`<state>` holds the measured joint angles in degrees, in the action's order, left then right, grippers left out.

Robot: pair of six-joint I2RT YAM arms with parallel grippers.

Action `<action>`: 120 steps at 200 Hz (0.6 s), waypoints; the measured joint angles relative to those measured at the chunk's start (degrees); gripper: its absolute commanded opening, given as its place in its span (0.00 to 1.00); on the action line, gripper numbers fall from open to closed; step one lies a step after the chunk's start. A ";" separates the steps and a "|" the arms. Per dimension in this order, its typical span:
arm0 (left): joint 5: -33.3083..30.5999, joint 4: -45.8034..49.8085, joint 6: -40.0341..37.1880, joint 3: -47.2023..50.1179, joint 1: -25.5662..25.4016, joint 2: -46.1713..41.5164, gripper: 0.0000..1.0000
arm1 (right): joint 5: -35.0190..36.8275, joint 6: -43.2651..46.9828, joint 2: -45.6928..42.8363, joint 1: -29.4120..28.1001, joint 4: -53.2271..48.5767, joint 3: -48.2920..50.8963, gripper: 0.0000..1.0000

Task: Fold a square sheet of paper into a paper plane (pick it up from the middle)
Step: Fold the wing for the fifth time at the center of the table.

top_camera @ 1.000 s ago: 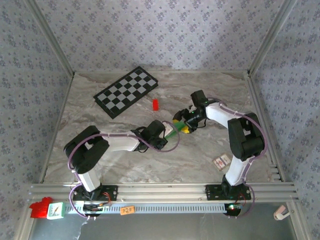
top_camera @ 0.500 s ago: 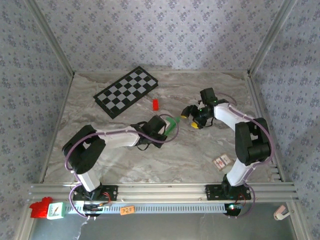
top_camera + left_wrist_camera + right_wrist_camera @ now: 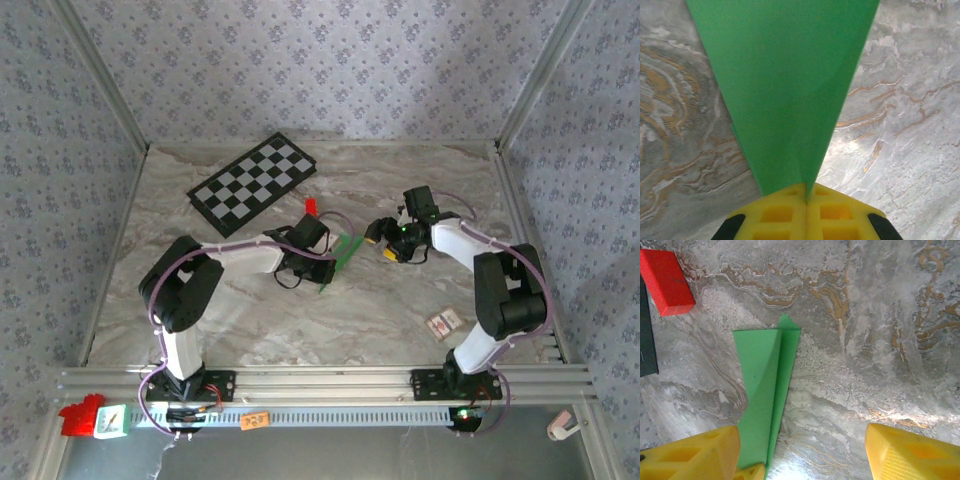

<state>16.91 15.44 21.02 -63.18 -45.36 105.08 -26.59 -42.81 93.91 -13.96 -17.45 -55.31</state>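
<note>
- Between the yellow fingers of the left gripper (image 3: 806, 192): the narrow end of the paper plane (image 3: 785, 75), pinched tight, with no gap between the jaws.
- Ahead of that pinch the green paper widens out over the marble table (image 3: 910, 100). Whether it rests on the surface cannot be told.
- Overhead: the left gripper (image 3: 318, 240) sits mid-table. The paper plane (image 3: 340, 258) lies just beside it, on the side toward the right gripper (image 3: 380, 242).
- The right gripper is near the plane but apart from it, jaws spread wide and empty.
- Right wrist view: in front of the right gripper (image 3: 801, 440), the paper plane (image 3: 765, 390) lies ahead of the finger (image 3: 690, 455) at the view's left. It is not gripped by it.
- Red block (image 3: 665, 282): farther ahead on that same side, clear of the paper.
- Checkerboard (image 3: 253, 183): well beyond the left gripper.
</note>
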 measured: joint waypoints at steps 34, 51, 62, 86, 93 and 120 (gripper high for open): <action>2.47 -0.04 1.20 0.00 0.68 0.13 0.00 | -1.22 0.44 -0.07 -0.44 3.13 1.55 0.64; 3.69 -0.37 2.03 0.00 1.33 0.15 0.00 | -1.86 0.46 -0.07 -0.92 4.79 2.40 0.62; 4.42 -0.81 2.51 0.02 1.68 0.15 0.00 | -2.29 0.57 -0.07 -1.29 5.79 2.93 0.62; 5.99 -3.13 3.80 1.14 2.58 0.15 0.00 | -2.97 1.38 -0.07 -2.43 7.37 3.56 0.61; 6.43 -3.76 4.22 1.66 2.71 0.15 0.00 | -3.06 1.68 -0.07 -2.80 7.69 3.65 0.61; 8.24 -6.32 5.77 3.69 3.43 0.15 0.00 | -3.21 3.19 -0.04 -4.44 8.28 3.69 0.61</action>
<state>25.15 9.13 26.79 -59.48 -41.93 105.23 -29.80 -39.62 93.86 -18.39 -9.17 -51.62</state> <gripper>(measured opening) 0.051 0.608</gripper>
